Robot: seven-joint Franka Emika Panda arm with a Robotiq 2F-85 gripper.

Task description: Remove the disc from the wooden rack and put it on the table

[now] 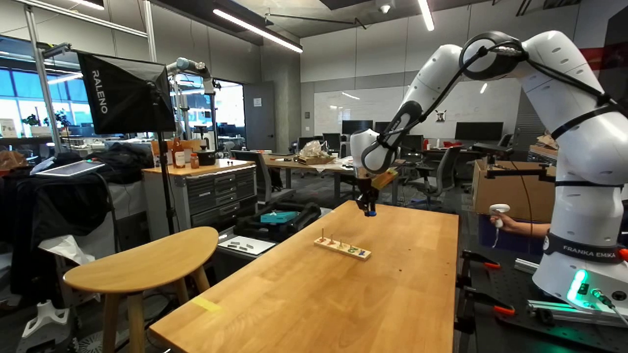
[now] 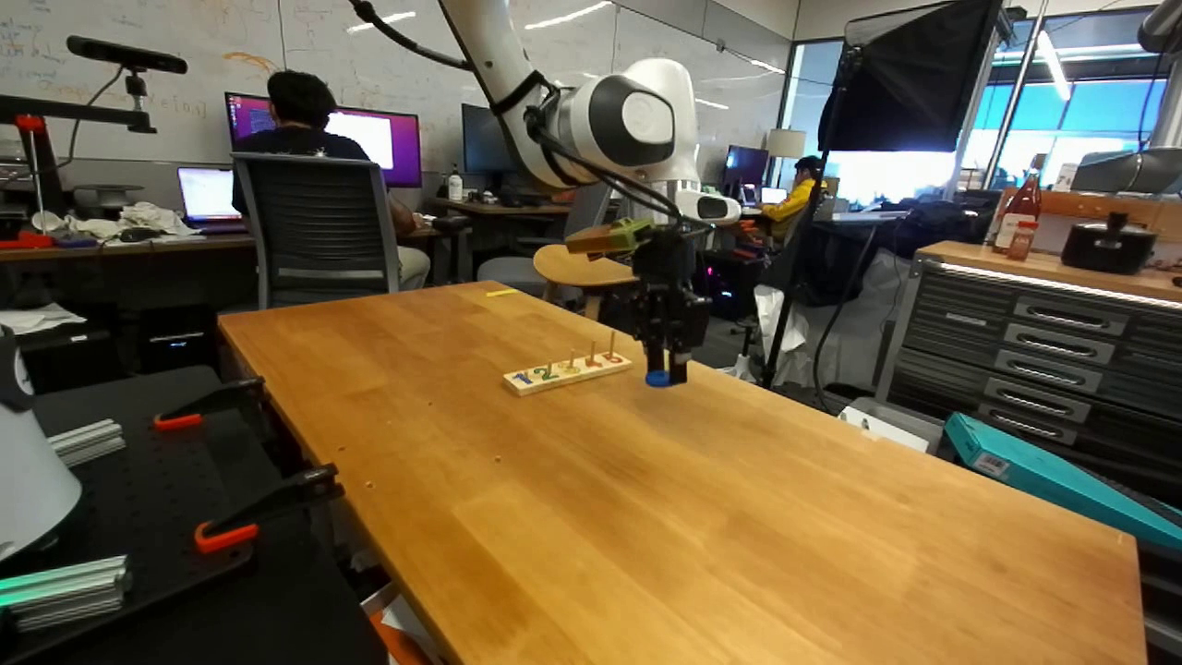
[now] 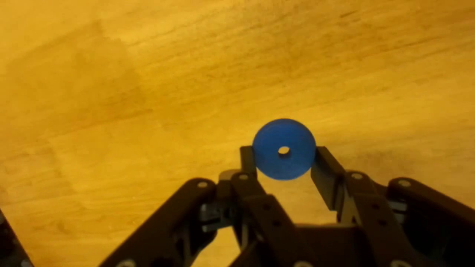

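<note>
The disc is blue with a small centre hole. It shows between my fingertips in the wrist view and at the gripper's lower end in both exterior views. My gripper is shut on the disc's two sides. It hangs above the table in both exterior views, with the disc apart from the tabletop. The low wooden rack lies on the table beside the gripper. It carries several upright pegs and coloured numerals, with no disc visible on it.
A round-ended wooden table stands beside the long table. Black clamps with orange tips grip the table's edge near the robot base. A softbox, a drawer cabinet and a teal box stand off the table.
</note>
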